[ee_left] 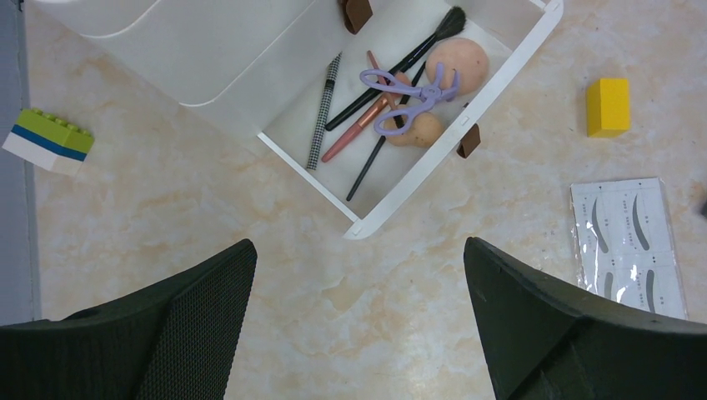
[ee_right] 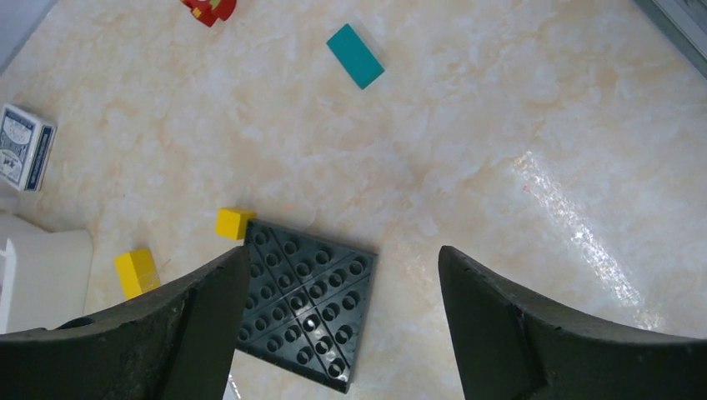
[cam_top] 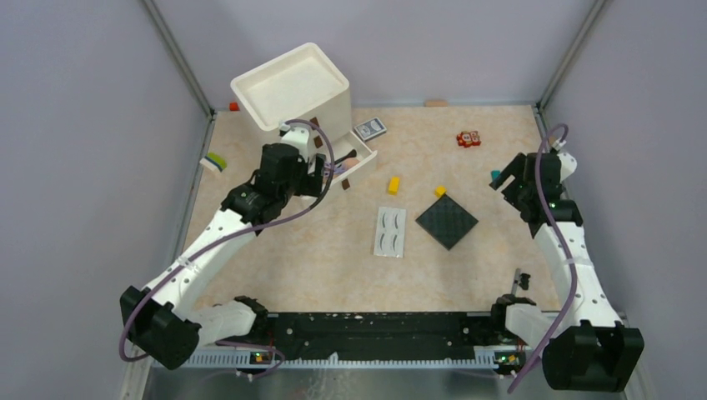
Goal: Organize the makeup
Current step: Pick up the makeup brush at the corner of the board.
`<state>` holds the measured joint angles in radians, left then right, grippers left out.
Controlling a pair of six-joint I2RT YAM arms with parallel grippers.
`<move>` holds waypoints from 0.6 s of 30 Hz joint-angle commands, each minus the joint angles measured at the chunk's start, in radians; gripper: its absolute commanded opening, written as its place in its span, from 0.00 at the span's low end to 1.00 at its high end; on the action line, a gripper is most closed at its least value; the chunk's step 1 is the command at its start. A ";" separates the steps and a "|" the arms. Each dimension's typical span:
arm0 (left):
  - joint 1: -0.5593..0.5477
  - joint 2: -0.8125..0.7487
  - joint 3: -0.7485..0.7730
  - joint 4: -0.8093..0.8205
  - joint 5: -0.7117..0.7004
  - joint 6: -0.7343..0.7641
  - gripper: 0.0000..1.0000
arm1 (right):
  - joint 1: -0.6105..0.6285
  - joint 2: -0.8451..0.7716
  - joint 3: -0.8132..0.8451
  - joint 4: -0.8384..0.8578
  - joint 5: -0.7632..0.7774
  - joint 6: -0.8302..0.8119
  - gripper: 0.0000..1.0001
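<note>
**A:** Left gripper [ee_left: 358, 250] first?

**B:** Released, jaws at their widest and nothing between them. It hangs over bare desk [ee_left: 167, 208], just off the corner of the drawer [ee_left: 400, 185].

**A:** What's in the drawer?

**B:** The left wrist view lets me count. There are two pencils [ee_left: 323, 112] that I can tell and two black brushes [ee_left: 400, 62]. One purple curler [ee_left: 413, 96] lies across them, with one peach sponge [ee_left: 457, 65] and one puff [ee_left: 417, 129]. In the top view they're too small to sort.

**A:** Any makeup outside it?

**B:** One lash card [ee_left: 629, 237], flat on the desk, well right of the drawer. The top view puts it just left of the black plate [ee_right: 308, 304].

**A:** And the right gripper [ee_right: 343, 254]?

**B:** Also spread open and empty, off to the right of the plate.

**A:** What does its camera add?

**B:** Two yellow blocks [ee_right: 234, 222], one right at the plate's corner, while the left wrist view shows only one. It also shows one teal block [ee_right: 355, 56] and one card box [ee_right: 23, 158]. Only the left camera shows the green-topped brick [ee_left: 48, 140] clearly
</note>
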<state>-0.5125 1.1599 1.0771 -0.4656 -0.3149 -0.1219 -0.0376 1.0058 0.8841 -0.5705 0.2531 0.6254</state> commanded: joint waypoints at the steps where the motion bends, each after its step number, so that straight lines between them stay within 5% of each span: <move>1: -0.001 -0.049 0.007 0.030 -0.011 0.038 0.99 | -0.005 -0.028 0.002 0.052 -0.087 -0.073 0.81; 9: 0.001 -0.066 -0.019 0.025 -0.013 0.069 0.99 | 0.029 0.037 0.042 0.057 -0.145 -0.045 0.77; 18: 0.004 -0.077 -0.023 0.027 -0.021 0.070 0.99 | 0.229 0.159 0.085 0.110 -0.169 -0.053 0.74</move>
<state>-0.5125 1.1141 1.0679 -0.4706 -0.3271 -0.0639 0.1329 1.1305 0.8963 -0.5251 0.1181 0.5861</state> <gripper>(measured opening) 0.989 0.750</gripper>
